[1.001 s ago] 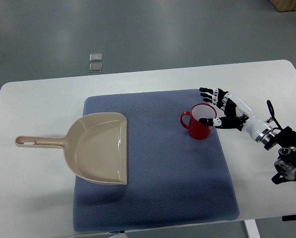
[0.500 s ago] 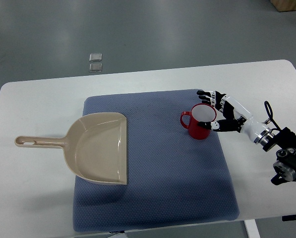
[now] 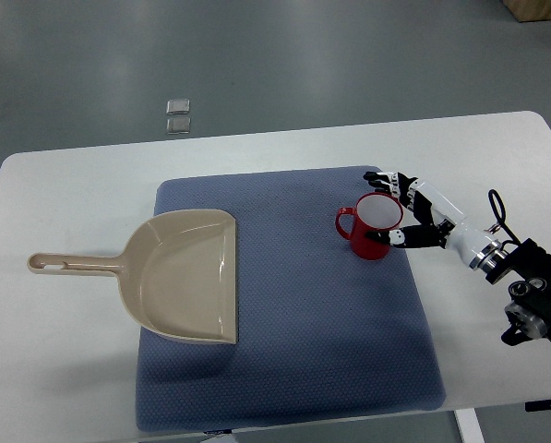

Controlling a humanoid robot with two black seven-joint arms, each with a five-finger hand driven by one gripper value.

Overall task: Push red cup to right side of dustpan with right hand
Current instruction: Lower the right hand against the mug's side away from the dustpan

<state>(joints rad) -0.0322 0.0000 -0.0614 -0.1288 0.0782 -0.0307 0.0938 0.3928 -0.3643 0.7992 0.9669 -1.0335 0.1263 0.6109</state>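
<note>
The red cup [image 3: 371, 227] stands upright on the blue-grey mat [image 3: 293, 305], in the mat's upper right area, with its white interior visible from above and its handle pointing toward the picture's left. The mat lies on the white table [image 3: 63, 369] and covers the table's central section. The beige dustpan [image 3: 183, 274] lies flat on the left part of the mat, its open edge facing right and its long handle extending left past the mat's edge onto the bare table surface. The cup sits to the right of the dustpan and well apart from it, with a stretch of bare mat between the 2 items. The right hand [image 3: 412, 209] enters from the picture's right edge and is positioned at the cup's right side. Its fingers [image 3: 386, 177] are spread and partly curved around the cup's right and far rim, and 1 lower digit rests at the cup's near-right wall; the hand appears to be in contact with the cup but is not closed around it. The wrist and forearm assembly extends toward the table's right edge. No left arm is in view. Beyond the table, 2 small square plates [image 3: 178, 115] lie on the grey floor [image 3: 349, 55].
</note>
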